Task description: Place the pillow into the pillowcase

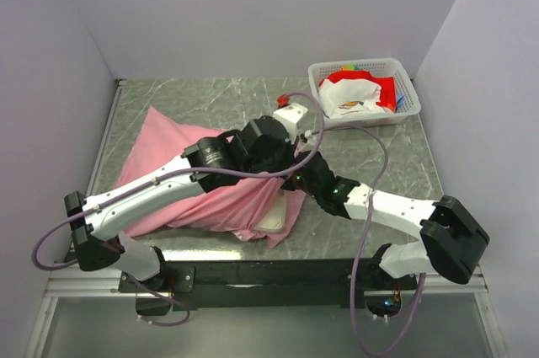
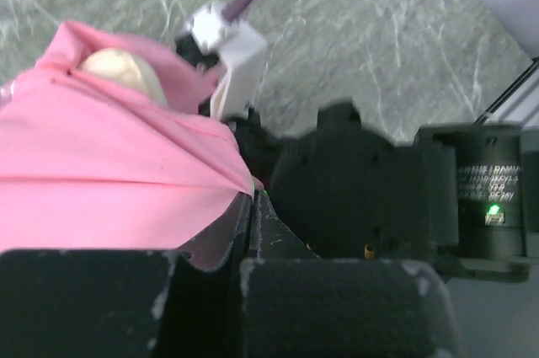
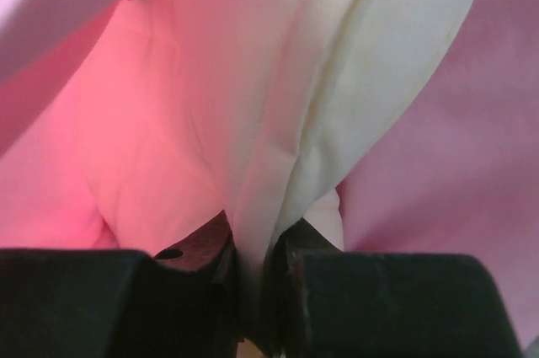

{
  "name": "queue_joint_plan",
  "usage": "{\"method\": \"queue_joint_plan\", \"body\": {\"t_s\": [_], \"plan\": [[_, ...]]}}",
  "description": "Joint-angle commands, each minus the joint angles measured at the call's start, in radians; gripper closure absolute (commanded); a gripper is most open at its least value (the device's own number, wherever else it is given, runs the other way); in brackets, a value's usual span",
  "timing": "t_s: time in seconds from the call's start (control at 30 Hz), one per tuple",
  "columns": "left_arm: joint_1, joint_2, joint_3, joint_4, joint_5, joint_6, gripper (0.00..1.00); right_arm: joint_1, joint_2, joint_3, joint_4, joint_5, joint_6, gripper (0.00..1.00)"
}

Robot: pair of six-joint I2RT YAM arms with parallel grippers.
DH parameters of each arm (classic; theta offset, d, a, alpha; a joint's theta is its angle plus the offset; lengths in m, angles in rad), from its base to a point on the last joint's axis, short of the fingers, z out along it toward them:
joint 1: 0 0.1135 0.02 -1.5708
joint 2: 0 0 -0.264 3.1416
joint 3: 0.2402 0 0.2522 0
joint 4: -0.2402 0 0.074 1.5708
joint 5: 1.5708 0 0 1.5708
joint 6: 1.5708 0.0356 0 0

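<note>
The pink pillowcase [image 1: 181, 156] lies across the left and middle of the table, with the cream pillow [image 1: 274, 221] mostly inside it and one corner showing at its near right end. My left gripper [image 2: 251, 200] is shut on an edge of the pillowcase [image 2: 101, 173]; a bit of pillow [image 2: 118, 67] peeks out beyond. My right gripper [image 3: 257, 244] is inside the pillowcase [image 3: 455, 156], shut on a fold of the pillow [image 3: 312, 80]. In the top view both grippers meet at the pillowcase's open right end [image 1: 290, 174].
A white basket [image 1: 364, 93] with red and white items stands at the back right. The marbled table [image 1: 396, 156] has walls on the left, back and right. Purple cables loop over both arms.
</note>
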Motion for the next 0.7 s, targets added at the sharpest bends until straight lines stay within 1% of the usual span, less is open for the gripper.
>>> {"method": "queue_joint_plan", "body": {"t_s": [0.0,0.03,0.07,0.1,0.13,0.17,0.23,0.27,0.3,0.37,0.4,0.47,0.5,0.57,0.6,0.67], "plan": [[0.019,-0.141,-0.132,0.091,-0.078,-0.156,0.99,-0.018,-0.028,0.031,0.035,0.004,0.001,0.73],[0.048,-0.161,-0.163,0.085,-0.086,-0.178,0.99,-0.021,-0.046,0.022,0.029,0.009,-0.004,0.52],[0.064,-0.181,-0.23,0.087,-0.089,-0.196,0.98,-0.021,-0.071,0.008,0.025,0.01,-0.007,0.44],[0.079,-0.215,-0.262,0.093,-0.077,-0.221,0.96,-0.021,-0.124,-0.021,0.016,0.015,-0.009,0.38],[0.105,-0.227,-0.291,0.096,-0.063,-0.229,0.96,-0.02,-0.155,-0.038,0.009,0.032,-0.006,0.29],[0.111,-0.235,-0.334,0.097,-0.056,-0.232,0.95,-0.024,-0.186,-0.055,-0.005,0.044,-0.001,0.25],[0.113,-0.237,-0.361,0.1,-0.034,-0.227,0.93,-0.031,-0.27,-0.095,-0.051,0.076,0.004,0.18],[0.111,-0.232,-0.374,0.103,-0.019,-0.22,0.92,-0.037,-0.295,-0.108,-0.077,0.093,0.008,0.17],[0.113,-0.217,-0.381,0.108,0.0,-0.204,0.88,-0.043,-0.324,-0.125,-0.088,0.105,0.008,0.17],[0.108,-0.203,-0.39,0.134,0.053,-0.18,0.84,-0.078,-0.329,-0.136,-0.113,0.103,0.007,0.17],[0.105,-0.183,-0.39,0.145,0.066,-0.171,0.75,-0.095,-0.317,-0.141,-0.116,0.092,0.007,0.17],[0.091,-0.154,-0.381,0.157,0.087,-0.143,0.65,-0.141,-0.306,-0.165,-0.094,0.037,0.01,0.18],[0.084,-0.113,-0.373,0.153,0.08,-0.137,0.49,-0.155,-0.304,-0.174,-0.088,0.026,0.016,0.19],[0.056,-0.06,-0.35,0.119,0.023,-0.123,0.3,-0.178,-0.306,-0.191,-0.091,0.014,0.011,0.19],[0.045,0.004,-0.341,0.102,-0.011,-0.123,0.16,-0.199,-0.315,-0.196,-0.094,0.015,0.004,0.19],[0.015,0.068,-0.316,0.068,-0.078,-0.126,0.1,-0.218,-0.326,-0.21,-0.114,0.023,-0.002,0.19]]}}
